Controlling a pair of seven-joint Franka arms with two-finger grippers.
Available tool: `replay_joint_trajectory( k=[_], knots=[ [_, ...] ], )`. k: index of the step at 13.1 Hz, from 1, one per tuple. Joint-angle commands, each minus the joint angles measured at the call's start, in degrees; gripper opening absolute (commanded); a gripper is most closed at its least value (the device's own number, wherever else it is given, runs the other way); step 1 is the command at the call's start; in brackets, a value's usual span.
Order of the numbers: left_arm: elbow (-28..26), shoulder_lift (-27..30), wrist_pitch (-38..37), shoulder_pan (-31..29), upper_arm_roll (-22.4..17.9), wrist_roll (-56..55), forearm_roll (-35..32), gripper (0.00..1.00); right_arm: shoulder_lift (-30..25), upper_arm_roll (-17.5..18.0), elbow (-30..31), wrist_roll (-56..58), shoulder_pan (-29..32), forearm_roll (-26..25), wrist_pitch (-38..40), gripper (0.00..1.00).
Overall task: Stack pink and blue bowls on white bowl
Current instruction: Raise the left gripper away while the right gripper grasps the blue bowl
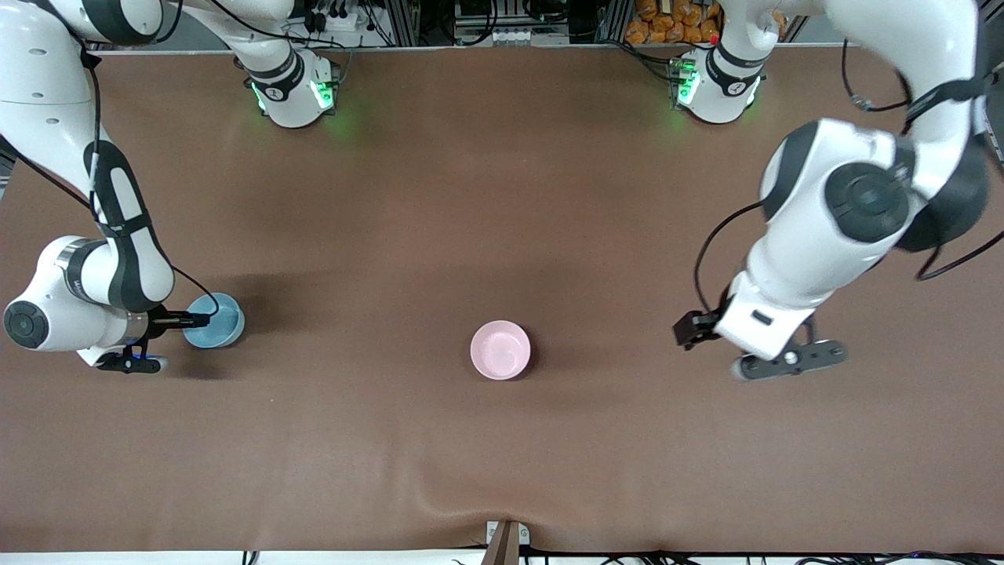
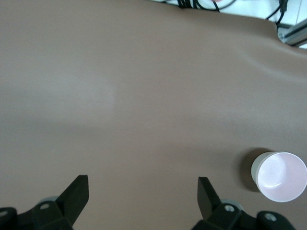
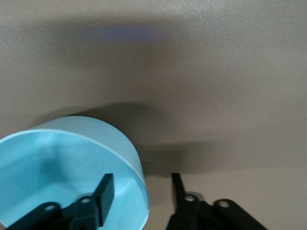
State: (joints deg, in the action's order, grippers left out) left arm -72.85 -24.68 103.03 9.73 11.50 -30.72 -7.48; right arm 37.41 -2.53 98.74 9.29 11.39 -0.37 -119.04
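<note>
The right gripper (image 3: pixel 139 196) sits at the blue bowl (image 1: pixel 214 320) near the right arm's end of the tabletop (image 1: pixel 502 196), its fingers straddling the bowl's wall, one inside and one outside, partly open and not clearly clamped. The pink bowl (image 1: pixel 500 349) stands mid-table, well apart from it, and between the two arms. The left gripper (image 2: pixel 143 197) hovers with fingers wide and empty. No white bowl appears in the front view; a pale bowl (image 2: pixel 279 176) shows in the left wrist view. The brown cloth is bare and roomy

A brown cloth (image 1: pixel 502 196) covers the worktop, rumpled slightly at its nearer edge. Along the top edge stand metal frames with cables (image 1: pixel 471 20) and orange packets (image 1: pixel 667 20).
</note>
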Motion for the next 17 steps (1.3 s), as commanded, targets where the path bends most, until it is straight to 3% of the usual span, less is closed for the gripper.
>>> replay_joint_trajectory(
  k=[1,3,6,9,12,15,17],
  knots=[
    [-2.0,8.3,-8.0,-2.8,0.4,3.7,2.5,1.00,0.6,0.9,-1.2,1.1,1.5,1.2,0.7,0.00],
    [-2.2,12.4,-12.0,-6.8,0.4,4.5,7.6,1.00,0.6,0.9,-1.2,1.4,1.5,1.2,0.8,0.00],
    [-3.8,17.1,-14.8,-9.6,0.4,12.1,8.4,1.00,0.2,1.0,-1.7,1.8,1.4,1.3,2.1,0.00],
    [-9.9,19.2,-13.7,-10.8,0.4,12.4,8.8,1.00,-0.2,1.2,-4.1,1.8,1.2,2.0,4.8,0.00],
    [-17.6,24.0,-10.7,-11.0,0.2,12.5,9.8,1.00,-0.1,2.6,-10.0,1.7,0.8,3.2,13.4,0.00],
    [-17.5,24.1,-11.0,-12.8,0.4,13.3,11.4,1.00,-0.3,3.0,-13.4,1.3,0.1,8.3,17.7,0.00],
    [-15.1,23.9,-11.6,-12.5,0.7,13.2,8.3,1.00,-0.6,3.1,-15.7,1.1,-1.5,8.5,20.8,0.00]
  ],
)
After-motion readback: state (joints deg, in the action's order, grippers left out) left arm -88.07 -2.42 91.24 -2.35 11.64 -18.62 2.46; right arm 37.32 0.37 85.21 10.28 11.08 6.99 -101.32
